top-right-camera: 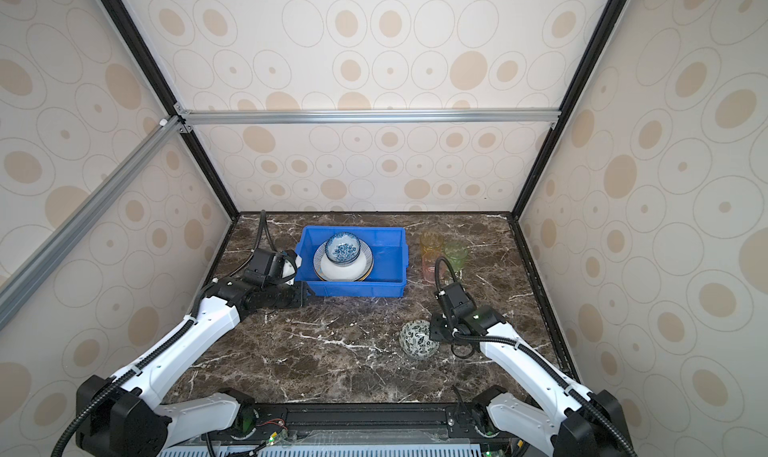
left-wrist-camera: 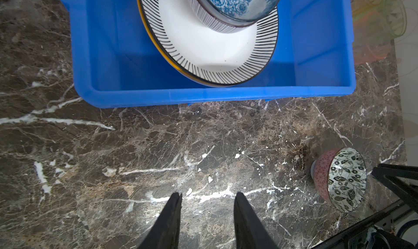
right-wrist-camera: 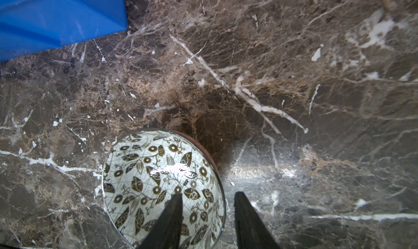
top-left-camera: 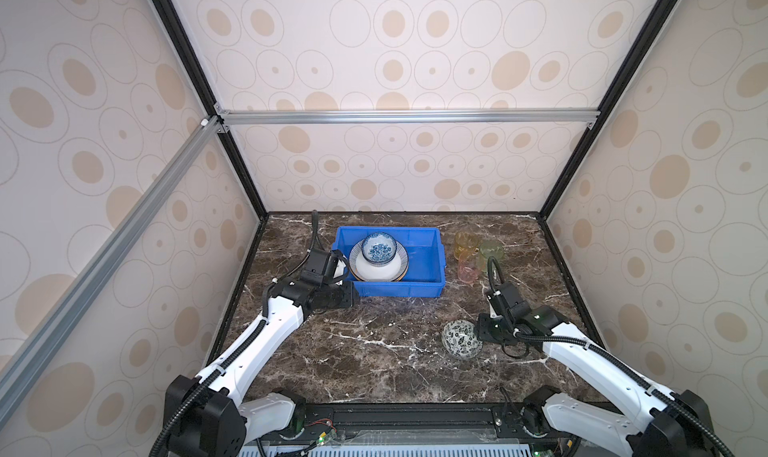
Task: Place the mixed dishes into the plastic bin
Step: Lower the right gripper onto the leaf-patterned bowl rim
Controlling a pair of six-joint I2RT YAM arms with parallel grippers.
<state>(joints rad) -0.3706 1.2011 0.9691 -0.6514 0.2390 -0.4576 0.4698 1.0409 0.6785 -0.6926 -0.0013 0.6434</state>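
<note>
Blue bin (top-left-camera: 399, 289) sat at the back of the marble table (top-left-camera: 365, 363), a little left of middle. Inside, toward its left end, a striped-rim plate (top-left-camera: 380, 271) lay on a yellow-edged plate (left-wrist-camera: 167, 60). A striped bowl (left-wrist-camera: 201, 14) stood on the upper plate with a blue floral bowl (top-left-camera: 378, 247) nested in it.

Three tumblers stood on the table just right of the bin: yellow tumbler (top-left-camera: 466, 243) at the back, green tumbler (top-left-camera: 491, 250) beside it, pink tumbler (top-left-camera: 469, 272) nearer the front. They were bunched close; could not tell whether they touched.

Leaf-pattern bowl (top-left-camera: 461, 338) stood upright on the table, front right, well apart from the bin. Right gripper (right-wrist-camera: 208, 193) straddled its rim, one finger over the inside, one outside. Jaws were apart, with a gap showing beside the rim, so it was not clamped.

Left gripper (left-wrist-camera: 207, 194) hung over bare table by the bin's near left corner, jaws apart, holding nothing.
</note>
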